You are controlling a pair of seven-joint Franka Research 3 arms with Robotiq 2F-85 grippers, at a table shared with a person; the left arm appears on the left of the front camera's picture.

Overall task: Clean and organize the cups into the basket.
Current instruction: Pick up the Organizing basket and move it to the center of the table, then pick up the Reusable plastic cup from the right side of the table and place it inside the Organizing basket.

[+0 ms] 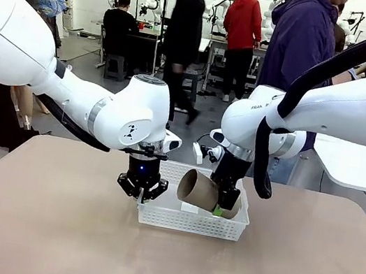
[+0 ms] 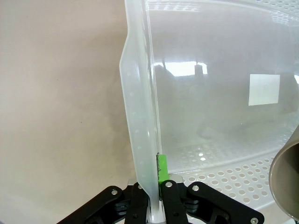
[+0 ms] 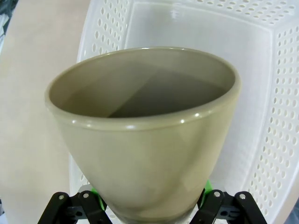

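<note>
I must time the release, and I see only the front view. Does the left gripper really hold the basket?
Observer: Yes. The left gripper is shut on the wall of the basket, with one green pad on the inner side.
Operator: How does the right one hold the cup?
Observer: The right gripper clamps the cup at its narrow base, one finger on each side.
Operator: Is anything inside the cup?
Observer: No, I see nothing inside it.

table point(image 1: 46, 226): tan, matte | on it: white basket point(image 1: 189, 222), far centre
</note>
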